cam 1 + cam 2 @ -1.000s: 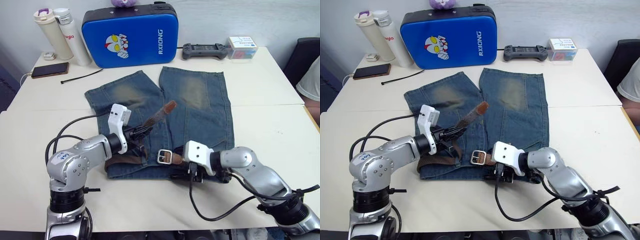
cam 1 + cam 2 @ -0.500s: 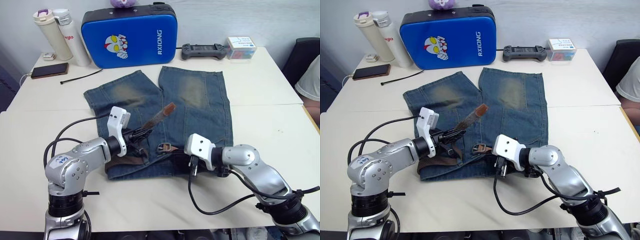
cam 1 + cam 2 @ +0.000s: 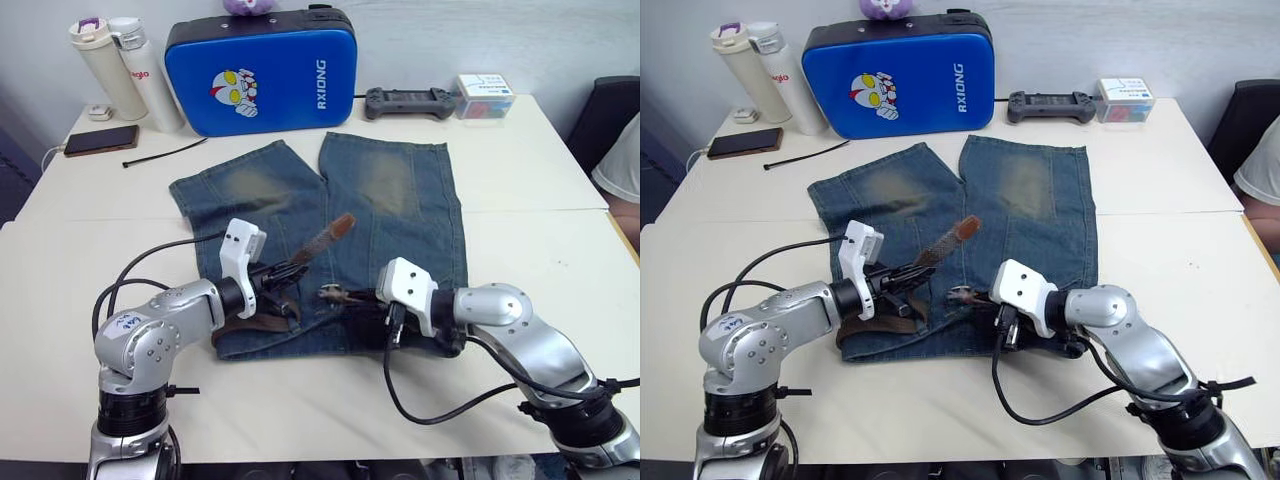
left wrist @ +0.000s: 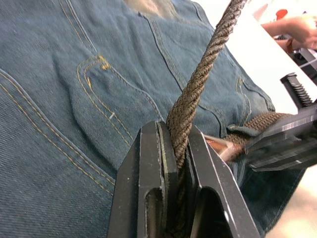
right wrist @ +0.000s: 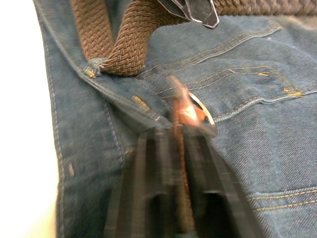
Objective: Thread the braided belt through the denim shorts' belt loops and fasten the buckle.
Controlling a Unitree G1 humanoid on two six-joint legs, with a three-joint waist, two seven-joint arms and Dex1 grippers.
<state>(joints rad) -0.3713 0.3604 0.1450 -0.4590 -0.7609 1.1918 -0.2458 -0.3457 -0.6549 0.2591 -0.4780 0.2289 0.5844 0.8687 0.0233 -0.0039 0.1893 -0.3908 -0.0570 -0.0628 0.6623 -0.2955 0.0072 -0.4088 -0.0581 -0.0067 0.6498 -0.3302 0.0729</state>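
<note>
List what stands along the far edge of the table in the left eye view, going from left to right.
Two white bottles → blue case → black game controller → small box.

Both arms are silver-grey rounded metal shells with white wrist blocks, black two-finger grippers and loose black cables trailing beneath

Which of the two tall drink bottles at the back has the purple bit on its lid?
The cream-coloured insulated bottle standing outermost, nearest the table's far left corner. Its neighbour, the white bottle with red lettering beside the blue padded case, has a plain grey lid.
</note>
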